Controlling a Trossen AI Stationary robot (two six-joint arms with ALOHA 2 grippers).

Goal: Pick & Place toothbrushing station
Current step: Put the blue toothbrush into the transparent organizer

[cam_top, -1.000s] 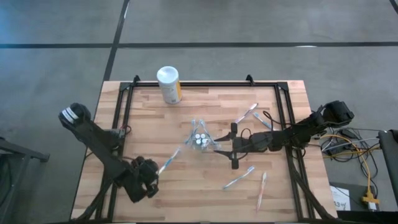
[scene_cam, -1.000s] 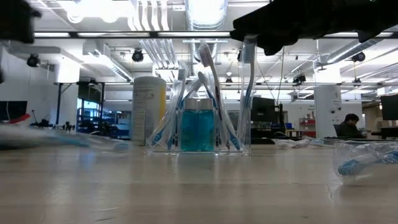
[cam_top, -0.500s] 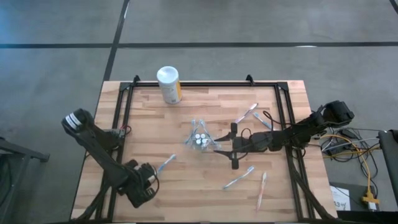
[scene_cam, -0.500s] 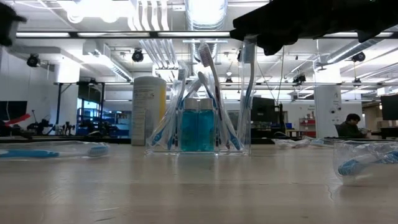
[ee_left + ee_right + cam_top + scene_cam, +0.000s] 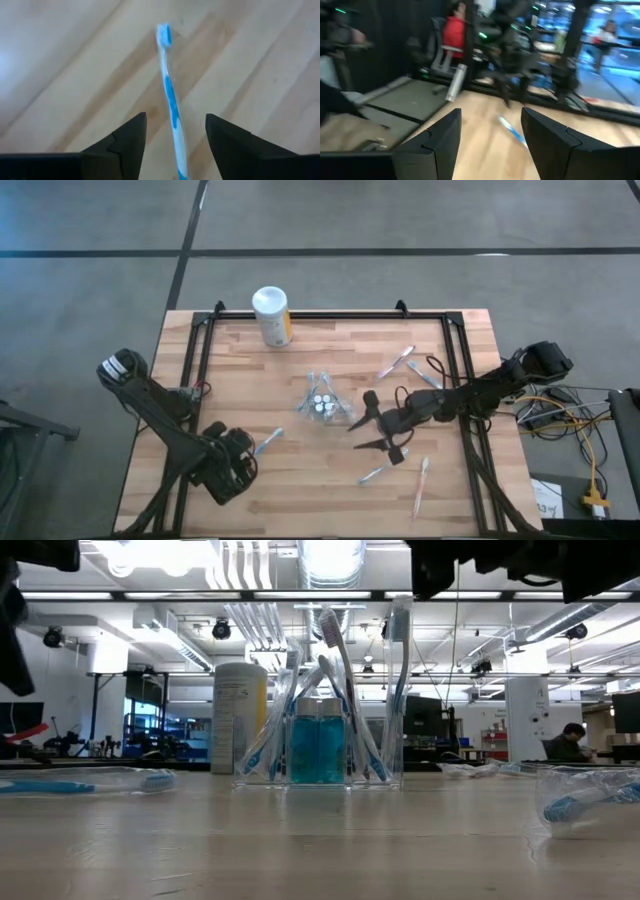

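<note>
Cup at frame centre on counter, brushes, tubes inside. Loose brush lower left, lying between spread jaws of left gripper, unheld. Right gripper, jaws spread, near cup but held well above the table.

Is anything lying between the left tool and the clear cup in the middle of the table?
Yes. In the high view one toothbrush lies flat on the wood, just ahead of the open left tool; beyond it the boards are bare up to the cup.

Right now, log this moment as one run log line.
left gripper: open over loose toothbrush on table | right gripper: open, empty, beside clear cup | cup: toothbrushes, teal tubes upright
</note>
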